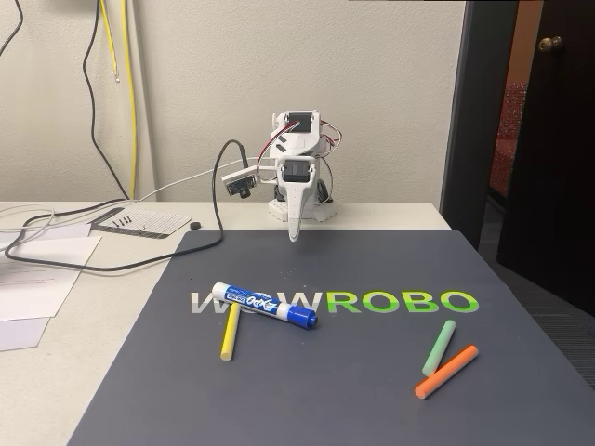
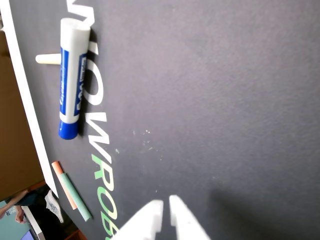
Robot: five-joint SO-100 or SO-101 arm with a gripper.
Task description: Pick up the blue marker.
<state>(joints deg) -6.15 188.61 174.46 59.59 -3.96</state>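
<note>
Spreading across most of the pale table (image 1: 84, 372) in the fixed view is a dark grey mat (image 1: 316, 390) printed with WOWROBO lettering (image 1: 400, 302); its near edge runs out of the picture at 6 o'clock, and its far edge stops just short of the arm's white base (image 1: 302, 206) at 12 o'clock. Bare mat lies open between the base and the lettering, and again across the middle between the two groups of sticks. At 9 o'clock, off the mat, are loose papers (image 1: 42, 279) and a black cable (image 1: 112, 251). The arm is folded low, its end effector (image 1: 294, 234) pointing down over the mat's far edge, holding nothing; in the wrist view the end effector (image 2: 166, 207) enters from 6 o'clock with its two white fingertips (image 2: 152, 212) nearly together, only a thin gap between them.

The blue marker (image 1: 264, 306) lies flat on the lettering at about 7 o'clock from the end effector, well apart from it, dark cap toward the centre of the mat. The wrist view puts the blue marker (image 2: 71, 80) at 10 o'clock, close to the mat's white-edged border. The fixed view shows a yellow stick (image 1: 228, 334) touching the marker's underside, while the wrist view leaves just a pale end poking out beside the barrel. A green stick (image 1: 439, 347) and an orange stick (image 1: 446, 372) lie side by side at 4 o'clock.
</note>
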